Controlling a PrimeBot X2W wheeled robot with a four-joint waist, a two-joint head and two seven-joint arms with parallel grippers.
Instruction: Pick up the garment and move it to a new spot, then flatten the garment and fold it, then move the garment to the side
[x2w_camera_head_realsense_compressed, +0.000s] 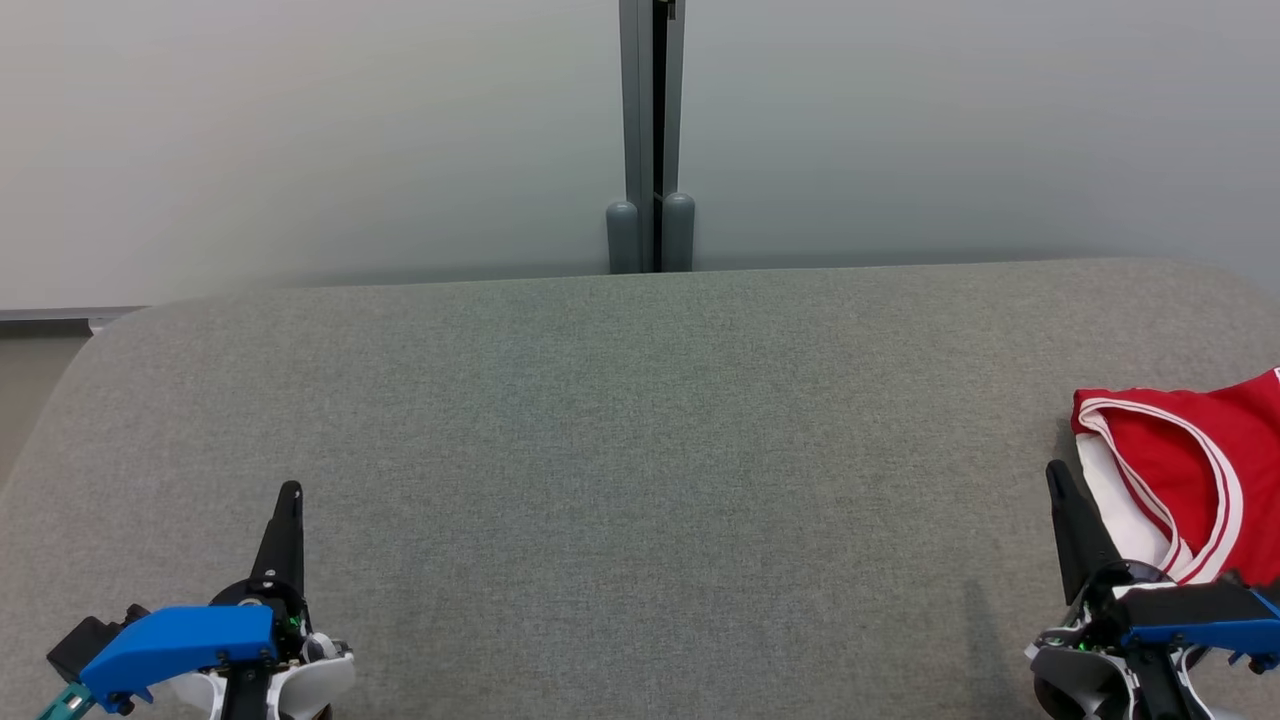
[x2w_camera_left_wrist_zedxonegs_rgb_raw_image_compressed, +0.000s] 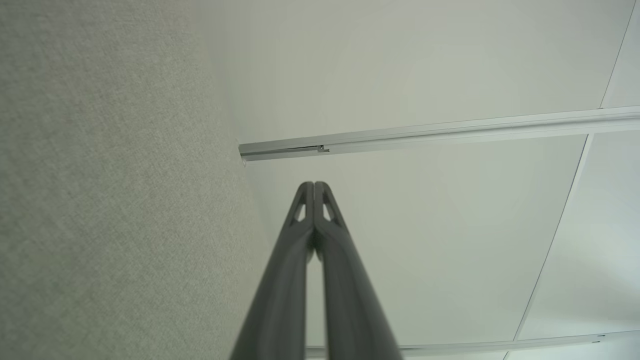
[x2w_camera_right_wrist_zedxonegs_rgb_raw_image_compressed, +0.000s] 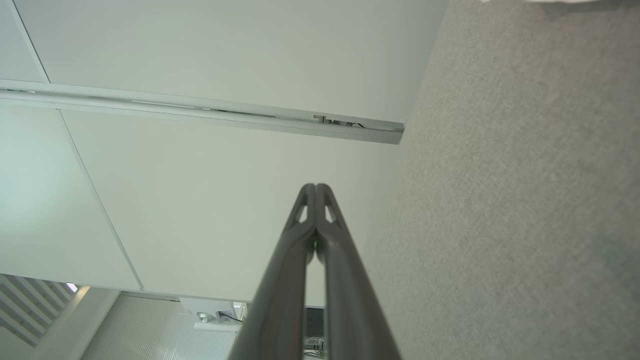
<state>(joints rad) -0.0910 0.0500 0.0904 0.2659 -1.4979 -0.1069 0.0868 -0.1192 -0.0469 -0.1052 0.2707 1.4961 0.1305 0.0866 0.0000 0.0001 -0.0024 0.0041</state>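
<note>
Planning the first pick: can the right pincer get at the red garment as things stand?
Likely yes. The right pincer is close beside the red garment on the grey tabletop, with nothing between them. Its jaws are shut, so it must open first. The garment runs past the head view's edge.

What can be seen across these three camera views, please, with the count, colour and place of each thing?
red sleeveless garment with white trim: one, red and white, lying bunched at the right edge of the surface, next to the right gripper
grey fabric-covered surface: one, grey, spanning the foreground
pale grey wall panels: several, pale grey, behind the surface
dark grey vertical post: one, dark grey, centre of the wall, with two rounded caps at its base
silver metal rails: two, silver, crossing the panels in the left wrist view
left gripper: one, dark fingers, lower left, shut, empty
right gripper: one, dark fingers, lower right, shut, empty
</note>
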